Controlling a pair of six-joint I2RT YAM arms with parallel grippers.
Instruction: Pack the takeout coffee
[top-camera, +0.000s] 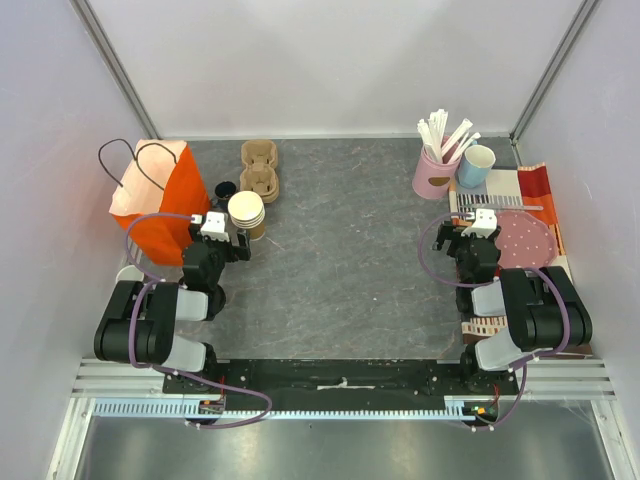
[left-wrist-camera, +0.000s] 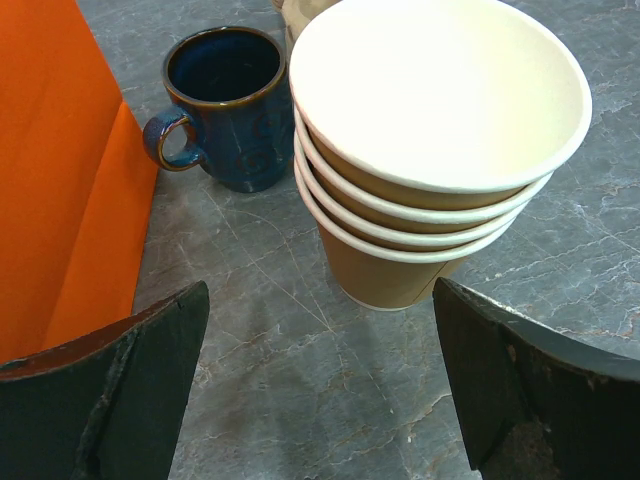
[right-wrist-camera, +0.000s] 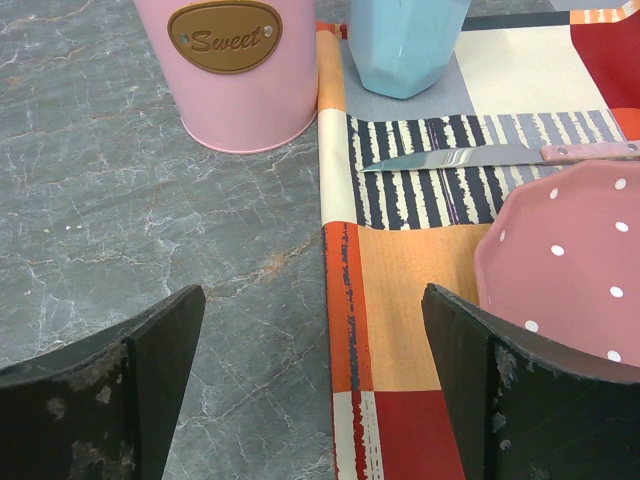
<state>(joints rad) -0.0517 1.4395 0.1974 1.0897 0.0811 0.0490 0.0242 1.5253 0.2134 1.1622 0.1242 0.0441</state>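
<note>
The left jaws stand wide apart and hold nothing. Just ahead of them, right of the gap's centre and untouched, is a stack of cups (left-wrist-camera: 400, 275) – four kraft cups nested one in another, standing on the counter (left-wrist-camera: 300, 400). The stack's long axis is vertical, base down and cream mouths up, with no lids on. Just left of it stands a dark blue mug (left-wrist-camera: 225, 110), handle towards the orange bag (left-wrist-camera: 70, 200) at the counter's left side. Beyond the stack lie pulp carriers (top-camera: 258, 166).

The right jaws are also wide apart and empty, low over the edge of a patterned mat (right-wrist-camera: 400, 300). Ahead of them are a pink tin (right-wrist-camera: 240, 70) marked "Sweet", a light blue cup (right-wrist-camera: 405, 45), a knife (right-wrist-camera: 480, 155) and a dotted pink plate (right-wrist-camera: 570, 260) – well apart from the stack.
</note>
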